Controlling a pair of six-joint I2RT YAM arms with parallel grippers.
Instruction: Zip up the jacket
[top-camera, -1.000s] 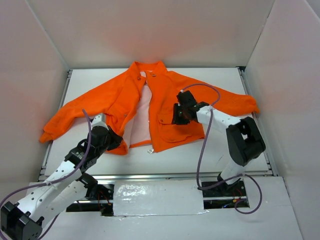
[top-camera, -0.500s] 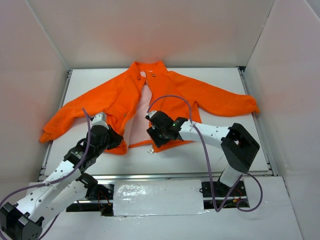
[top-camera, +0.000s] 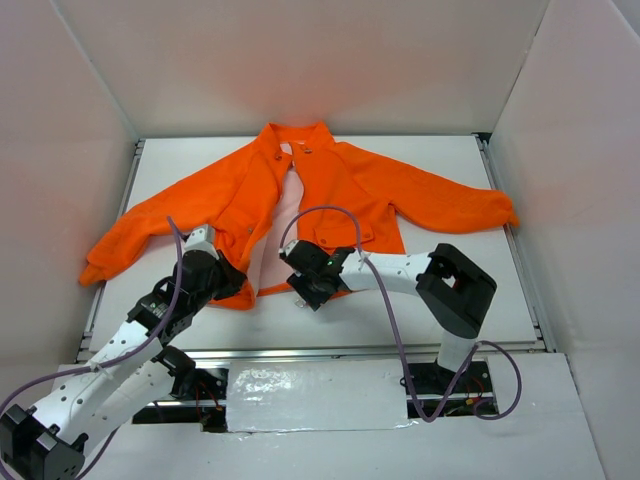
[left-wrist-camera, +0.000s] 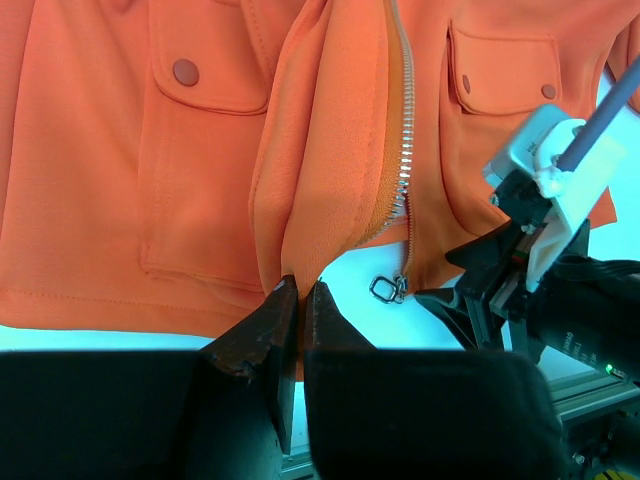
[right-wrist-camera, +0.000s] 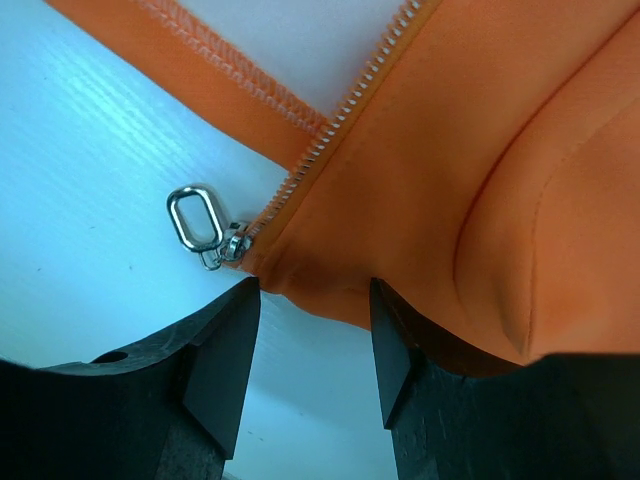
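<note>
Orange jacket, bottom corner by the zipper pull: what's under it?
The white tabletop shows beside the orange fabric jacket and under its silver ring zipper pull. Beneath the fabric itself nothing can be seen; the cloth covers it.

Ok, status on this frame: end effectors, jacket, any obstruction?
Left end effector shut on jacket hem. Right end effector open, straddling hem corner beside zipper pull. Jacket unzipped, lying open. Nothing blocking zipper.
</note>
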